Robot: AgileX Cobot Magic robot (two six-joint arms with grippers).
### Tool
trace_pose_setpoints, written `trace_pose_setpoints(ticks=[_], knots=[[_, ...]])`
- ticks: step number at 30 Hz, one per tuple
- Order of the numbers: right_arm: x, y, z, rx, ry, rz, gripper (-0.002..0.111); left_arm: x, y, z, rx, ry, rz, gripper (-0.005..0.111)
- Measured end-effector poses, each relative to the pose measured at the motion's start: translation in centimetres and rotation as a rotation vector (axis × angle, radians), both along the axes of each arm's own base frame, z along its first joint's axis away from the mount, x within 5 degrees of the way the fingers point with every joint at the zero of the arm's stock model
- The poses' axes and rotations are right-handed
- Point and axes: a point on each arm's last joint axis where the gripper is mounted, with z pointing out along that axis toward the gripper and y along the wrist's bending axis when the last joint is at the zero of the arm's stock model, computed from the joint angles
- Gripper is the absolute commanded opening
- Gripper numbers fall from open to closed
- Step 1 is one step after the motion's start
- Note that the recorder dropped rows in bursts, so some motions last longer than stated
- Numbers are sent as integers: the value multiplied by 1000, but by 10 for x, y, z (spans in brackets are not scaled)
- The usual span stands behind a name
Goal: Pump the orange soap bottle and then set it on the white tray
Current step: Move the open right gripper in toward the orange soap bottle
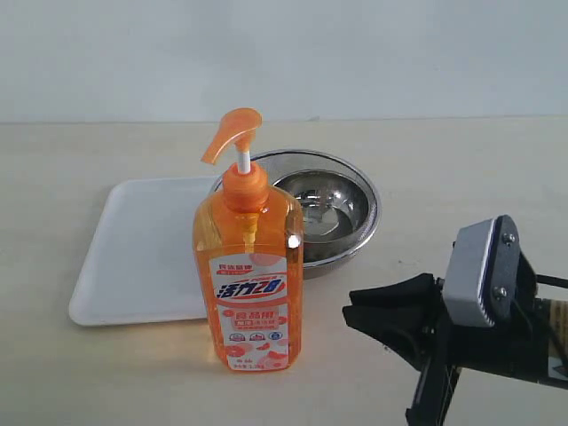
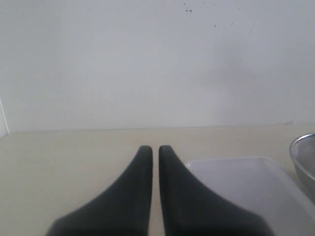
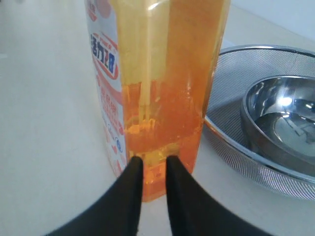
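The orange soap bottle (image 1: 251, 275) stands upright on the surface (image 1: 89, 373), off the white tray (image 1: 124, 266), in front of the tray's near right corner in the exterior view. Its pump head is up, with the white stem showing. The right tool (image 3: 154, 162) sits low and to the bottle's right, a clear gap away, and points at the bottle's lower part. Its jaws are slightly parted with nothing between them. The left tool (image 2: 155, 149) is out of the exterior view. Its wrist camera shows its jaws drawn nearly together, gripping nothing, hovering near a corner of the tray.

Behind the bottle and right of the tray sits a round steel mesh strainer (image 1: 373, 200) with a shiny steel bowl (image 1: 324, 209) inside it. The strainer's rim overlaps the tray's far right corner in the exterior view. The surface is pale beige and meets a plain white wall (image 1: 284, 53). Bare surface lies left of the tray and in front of the bottle.
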Motion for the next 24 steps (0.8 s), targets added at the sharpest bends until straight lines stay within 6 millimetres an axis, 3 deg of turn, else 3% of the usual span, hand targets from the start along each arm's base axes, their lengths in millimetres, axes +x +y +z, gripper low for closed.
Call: trace_pose_setpoints(ticks=[4, 7, 11, 24], knots=[[6, 1, 2, 19, 34, -24, 85, 0, 0, 0, 0, 0, 0, 5], [12, 0, 3, 38, 79, -87, 105, 0, 0, 0, 0, 0, 0, 5], [18, -3, 4, 64, 115, -165, 105, 0, 0, 0, 0, -4, 0, 5], [18, -3, 3, 63, 118, -174, 105, 0, 0, 1, 0, -6, 0, 5]])
